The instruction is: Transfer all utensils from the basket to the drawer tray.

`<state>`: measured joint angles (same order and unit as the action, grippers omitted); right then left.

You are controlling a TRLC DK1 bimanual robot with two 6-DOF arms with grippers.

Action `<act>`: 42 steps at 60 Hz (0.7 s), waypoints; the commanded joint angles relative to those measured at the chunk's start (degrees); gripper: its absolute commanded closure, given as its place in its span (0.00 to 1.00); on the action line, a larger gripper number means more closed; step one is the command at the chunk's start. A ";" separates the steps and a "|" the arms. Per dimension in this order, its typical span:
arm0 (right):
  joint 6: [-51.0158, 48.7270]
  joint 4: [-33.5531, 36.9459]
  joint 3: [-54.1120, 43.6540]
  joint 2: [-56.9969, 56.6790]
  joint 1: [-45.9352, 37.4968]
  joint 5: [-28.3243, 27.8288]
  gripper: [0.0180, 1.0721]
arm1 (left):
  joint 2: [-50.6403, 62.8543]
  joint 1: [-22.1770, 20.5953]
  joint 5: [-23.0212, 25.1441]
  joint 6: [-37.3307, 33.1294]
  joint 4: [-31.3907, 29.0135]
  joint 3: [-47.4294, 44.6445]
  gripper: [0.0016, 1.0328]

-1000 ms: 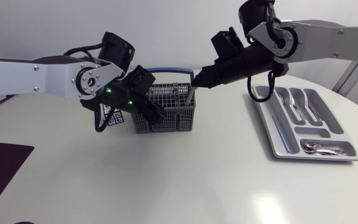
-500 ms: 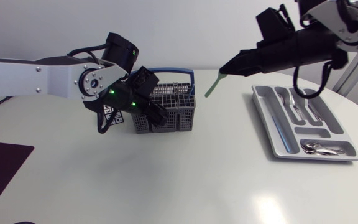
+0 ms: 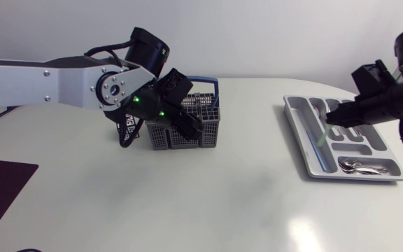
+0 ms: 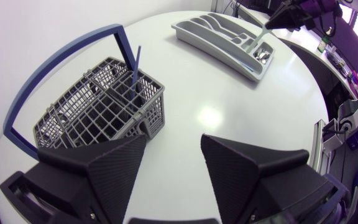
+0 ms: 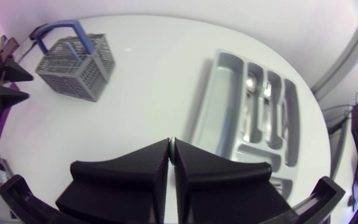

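Now the right gripper (image 3: 331,120) pinches a green utensil (image 3: 322,134) hanging steeply, tip down, over the tray (image 3: 294,134) and its long slot (image 3: 315,158) near the table's (image 3: 222,199) right edge; the left gripper (image 4: 173,147) gapes beside the basket (image 4: 98,104)

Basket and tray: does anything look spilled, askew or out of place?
Nothing stands out. The basket stands upright with a blue utensil in it. The tray lies flat with cutlery in its compartments. The right hand holds a green utensil over the tray.
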<state>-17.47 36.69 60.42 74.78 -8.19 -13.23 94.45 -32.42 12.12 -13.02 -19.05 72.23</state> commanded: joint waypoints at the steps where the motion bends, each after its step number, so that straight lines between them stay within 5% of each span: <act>1: -3.44 0.05 -2.59 -1.92 -3.94 3.30 0.95 | 1.26 -0.53 0.36 1.41 -0.64 2.39 0.39; 22: -12.50 -11.99 -10.15 2.12 -17.48 13.06 0.94 | 1.79 -2.29 -0.43 2.38 -1.69 4.33 0.39; 42: -14.96 -23.33 -15.86 6.25 -16.51 22.90 0.90 | 1.70 -3.08 -0.96 3.00 -2.57 5.56 0.39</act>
<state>-31.35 14.94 47.09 79.29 -25.67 8.03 95.09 -34.70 11.46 -11.46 -21.10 75.59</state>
